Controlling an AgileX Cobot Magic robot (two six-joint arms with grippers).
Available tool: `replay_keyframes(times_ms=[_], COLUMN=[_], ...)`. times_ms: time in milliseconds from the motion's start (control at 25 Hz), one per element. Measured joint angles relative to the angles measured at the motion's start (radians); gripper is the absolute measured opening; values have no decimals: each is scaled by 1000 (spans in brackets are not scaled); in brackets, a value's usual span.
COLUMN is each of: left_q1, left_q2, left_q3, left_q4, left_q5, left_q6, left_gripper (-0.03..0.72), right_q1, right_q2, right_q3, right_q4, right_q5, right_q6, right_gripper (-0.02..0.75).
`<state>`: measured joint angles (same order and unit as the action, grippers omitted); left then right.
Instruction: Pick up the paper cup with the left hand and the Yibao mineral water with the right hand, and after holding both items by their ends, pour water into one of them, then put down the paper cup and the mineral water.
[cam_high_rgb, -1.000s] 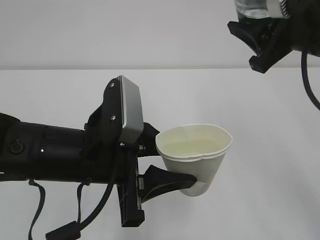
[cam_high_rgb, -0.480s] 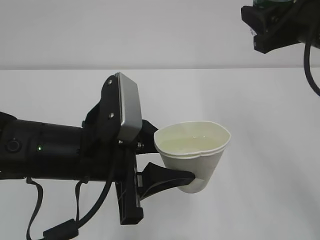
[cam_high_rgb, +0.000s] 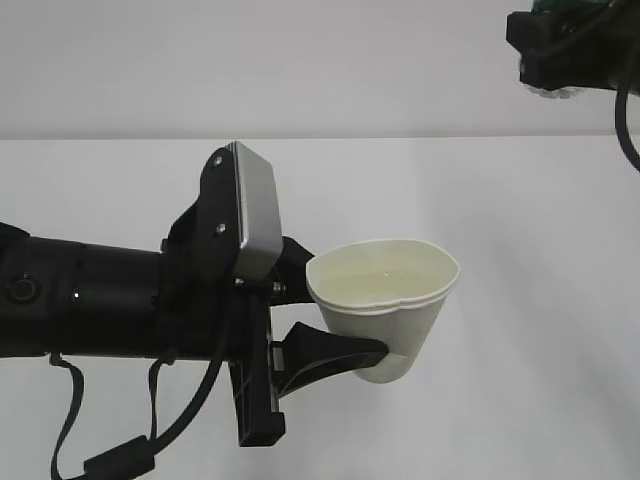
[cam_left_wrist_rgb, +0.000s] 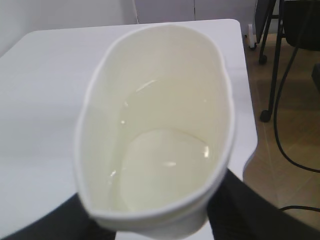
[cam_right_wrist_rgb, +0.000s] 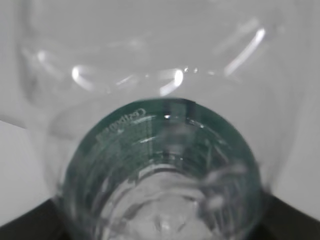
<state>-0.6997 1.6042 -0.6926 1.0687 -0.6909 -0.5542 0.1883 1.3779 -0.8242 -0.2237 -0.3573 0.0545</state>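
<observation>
The left hand (cam_high_rgb: 345, 335) pinches the squashed white paper cup (cam_high_rgb: 385, 305) holding water; far upper-right, the right hand (cam_high_rgb: 565, 50) clamps the clear ribbed Yibao mineral water (cam_right_wrist_rgb: 160, 150).

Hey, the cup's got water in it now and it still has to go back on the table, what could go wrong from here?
1. The paper cup is squeezed out of round by the left gripper and holds water; a tilt or jolt on the way down might spill it.
2. Letting go could let the dented wall spring back and slosh.
3. The Yibao mineral water has no cap showing and is mostly out of the exterior view, so drips may go unnoticed.
</observation>
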Motion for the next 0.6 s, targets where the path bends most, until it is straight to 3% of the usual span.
replay_keyframes(times_ms=[320, 600], left_q1=[0, 0], left_q2=[-2, -2], left_q3=[0, 0], left_q4=[0, -1], left_q5=[0, 2], left_q6=[0, 0], left_gripper=[363, 363], right_q1=[0, 0], right_q2=[0, 0], right_q3=[0, 0], right_q4=[172, 224], right_q5=[25, 36], right_q6=[-123, -198], right_gripper=[452, 452])
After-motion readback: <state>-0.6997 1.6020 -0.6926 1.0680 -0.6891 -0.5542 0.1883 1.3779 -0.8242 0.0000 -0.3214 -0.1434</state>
